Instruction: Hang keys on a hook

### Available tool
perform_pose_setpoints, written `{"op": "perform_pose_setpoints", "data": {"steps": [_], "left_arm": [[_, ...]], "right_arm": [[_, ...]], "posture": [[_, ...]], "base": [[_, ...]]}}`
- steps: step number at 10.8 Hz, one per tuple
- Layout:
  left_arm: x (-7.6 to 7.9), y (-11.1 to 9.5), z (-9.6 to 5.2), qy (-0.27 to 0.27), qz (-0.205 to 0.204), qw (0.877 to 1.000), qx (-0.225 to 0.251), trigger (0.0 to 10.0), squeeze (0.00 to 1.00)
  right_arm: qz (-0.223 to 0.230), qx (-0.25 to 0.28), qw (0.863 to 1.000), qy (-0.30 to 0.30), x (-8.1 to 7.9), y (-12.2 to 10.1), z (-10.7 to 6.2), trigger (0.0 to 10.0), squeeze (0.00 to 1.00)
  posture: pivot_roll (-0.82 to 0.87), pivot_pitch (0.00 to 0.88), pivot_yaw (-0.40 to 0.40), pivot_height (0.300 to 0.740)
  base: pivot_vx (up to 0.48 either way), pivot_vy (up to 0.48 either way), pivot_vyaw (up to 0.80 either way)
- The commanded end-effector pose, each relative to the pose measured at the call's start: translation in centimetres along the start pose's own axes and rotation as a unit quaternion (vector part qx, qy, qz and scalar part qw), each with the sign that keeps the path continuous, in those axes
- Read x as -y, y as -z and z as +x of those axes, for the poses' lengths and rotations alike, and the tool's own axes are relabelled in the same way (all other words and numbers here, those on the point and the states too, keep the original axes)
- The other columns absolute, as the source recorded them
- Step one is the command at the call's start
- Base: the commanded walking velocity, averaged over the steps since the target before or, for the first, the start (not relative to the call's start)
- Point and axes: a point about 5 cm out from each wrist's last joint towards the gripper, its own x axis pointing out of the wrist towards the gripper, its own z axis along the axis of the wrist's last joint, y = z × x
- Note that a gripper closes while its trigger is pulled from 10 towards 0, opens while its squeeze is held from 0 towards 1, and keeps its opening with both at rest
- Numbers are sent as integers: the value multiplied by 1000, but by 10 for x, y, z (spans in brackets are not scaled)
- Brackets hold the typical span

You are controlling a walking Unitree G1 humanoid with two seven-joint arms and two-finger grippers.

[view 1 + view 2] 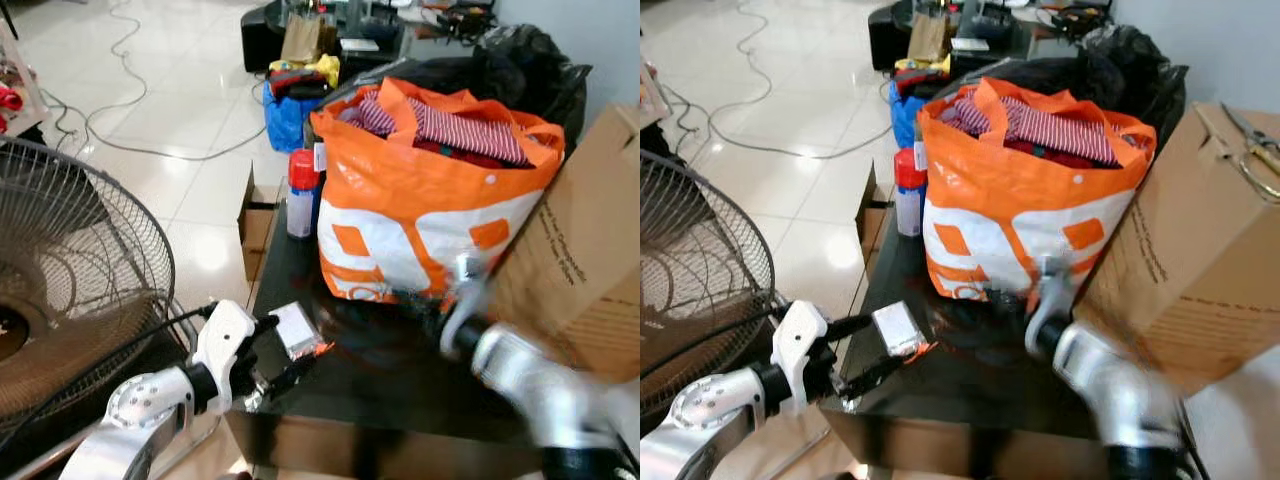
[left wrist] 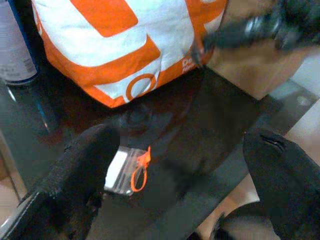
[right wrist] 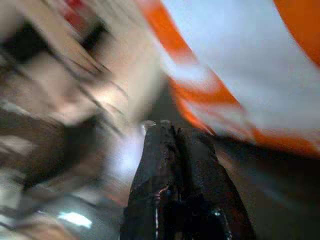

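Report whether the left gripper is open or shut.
Open. The left gripper has its black fingers spread wide apart over the small clear plastic bag with an orange tie.

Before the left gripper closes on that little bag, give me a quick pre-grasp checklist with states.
1. Left gripper open: ok, fingers spread wide.
2. Small clear bag with orange tie lies between the fingers: ok in the left wrist view, though it sits close to one finger, not centred.
3. Bag lies flat on the black table, apart from the orange bag: ok.
4. Keys inside the small bag: cannot tell, contents too small.
5. Right gripper out of the way: ok, shut near the foot of the orange bag, but blurred.
6. Hook located: cannot tell.
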Motion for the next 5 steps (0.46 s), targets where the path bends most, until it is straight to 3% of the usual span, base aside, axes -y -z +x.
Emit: {"op": "perform_pose_setpoints", "data": {"steps": [1, 2, 5], "left_arm": [[1, 0, 2, 0, 10, 1000, -7, 10000, 1000], [0, 1, 2, -2, 11, 1000, -12, 10000, 1000], [0, 7, 2, -9, 14, 1000, -23, 10000, 1000]], "right_arm": [[-68, -16, 996, 55, 7, 1, 7, 0, 0], [-145, -35, 987, 60, 5, 6, 18, 0, 0], [-253, -54, 965, 49, -6, 14, 35, 196, 0]], "posture": [[17, 0, -43, 740], [18, 0, -44, 740], [34, 0, -69, 740]], "base": [[0, 0, 0], [0, 0, 0], [0, 0, 0]]}}
